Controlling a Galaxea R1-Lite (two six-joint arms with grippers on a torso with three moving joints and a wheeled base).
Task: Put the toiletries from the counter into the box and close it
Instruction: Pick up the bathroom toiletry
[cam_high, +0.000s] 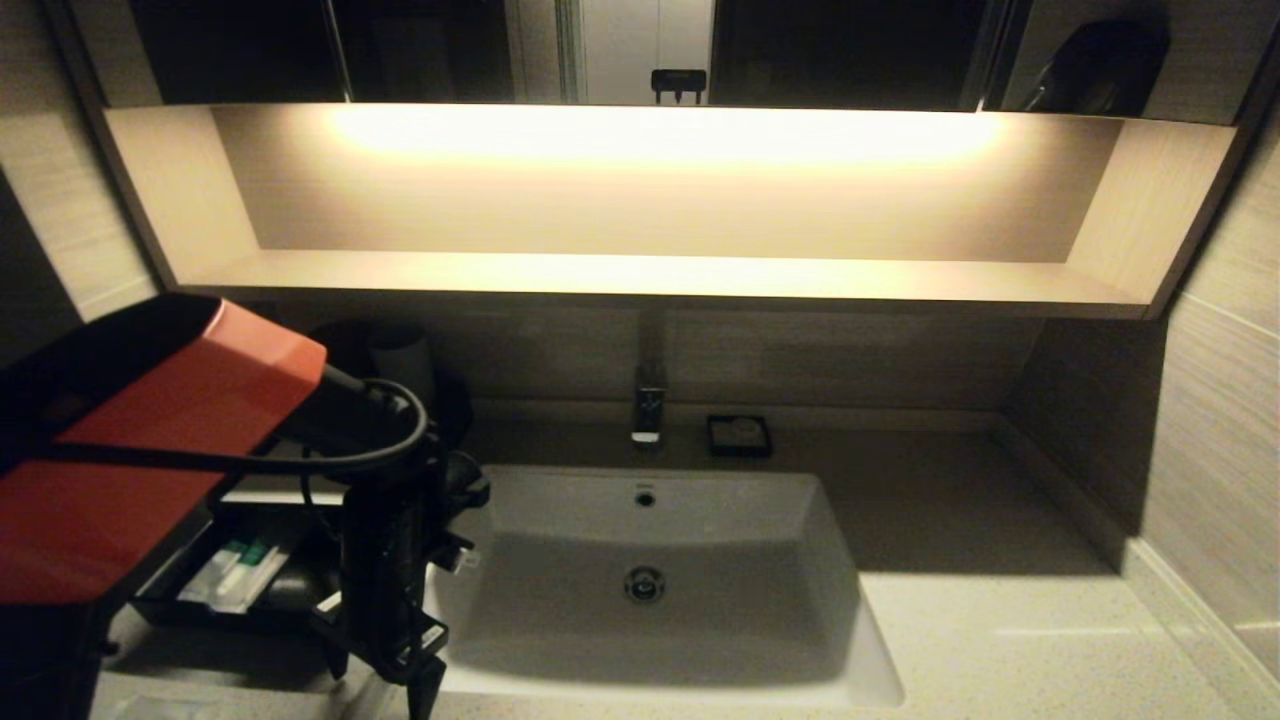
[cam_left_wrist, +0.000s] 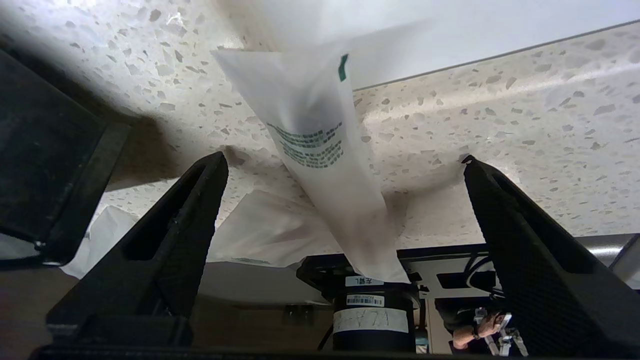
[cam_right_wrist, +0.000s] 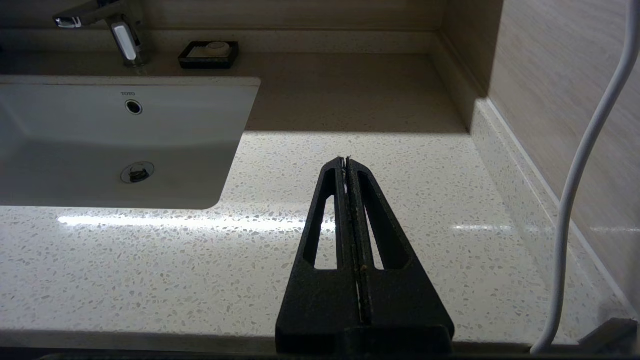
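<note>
Left gripper (cam_left_wrist: 345, 165), jaws wide, straddles a white sachet (cam_left_wrist: 320, 165); right gripper (cam_right_wrist: 346, 160) parked, jaws closed.

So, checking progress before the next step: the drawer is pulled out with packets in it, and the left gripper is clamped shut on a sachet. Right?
Not quite. The left wrist view shows the left gripper wide open, its fingers on either side of the sachet, not clamped. The drawer is out with packets inside.
</note>
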